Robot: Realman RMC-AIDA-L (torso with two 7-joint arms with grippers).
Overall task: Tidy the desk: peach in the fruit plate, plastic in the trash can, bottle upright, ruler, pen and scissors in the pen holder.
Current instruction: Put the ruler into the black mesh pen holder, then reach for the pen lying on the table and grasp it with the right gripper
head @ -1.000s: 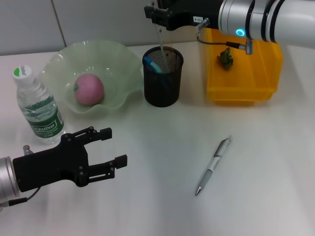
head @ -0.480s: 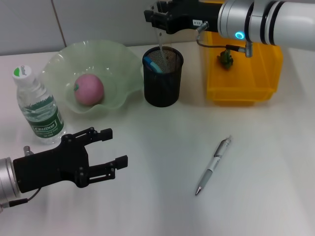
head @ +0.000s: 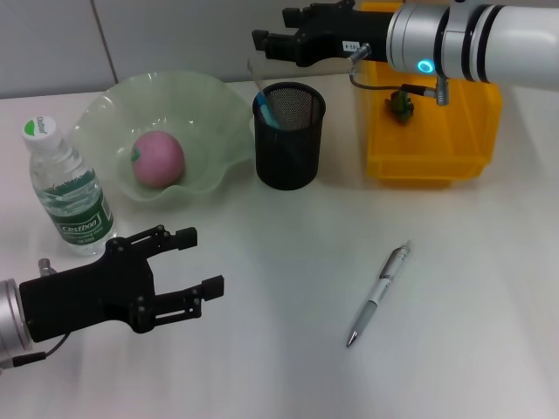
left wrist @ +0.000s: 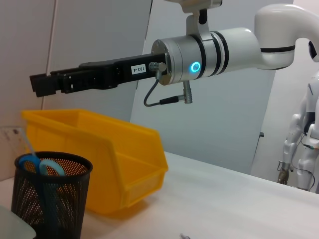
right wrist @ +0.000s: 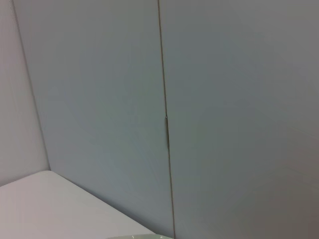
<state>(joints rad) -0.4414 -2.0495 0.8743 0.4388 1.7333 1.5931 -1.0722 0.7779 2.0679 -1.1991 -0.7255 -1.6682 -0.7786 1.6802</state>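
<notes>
Silver ballpoint pen (head: pixel 378 295) lay loose on the white desk (head: pixel 472 305), last job left. Black mesh pen holder (head: pixel 289 135) had scissors and ruler, pink peach (head: pixel 157 159) plated, bottle (head: pixel 66 188) upright. Right gripper (head: pixel 262 40) hung above the holder, fingers hard to read; left gripper (head: pixel 201 262) sat spread, empty.

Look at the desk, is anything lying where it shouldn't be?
Yes, the pen lies flat on the table, out in the open, not in the black mesh holder. Everything else looks tidy: the peach is in the green plate and the bottle stands upright.
</notes>
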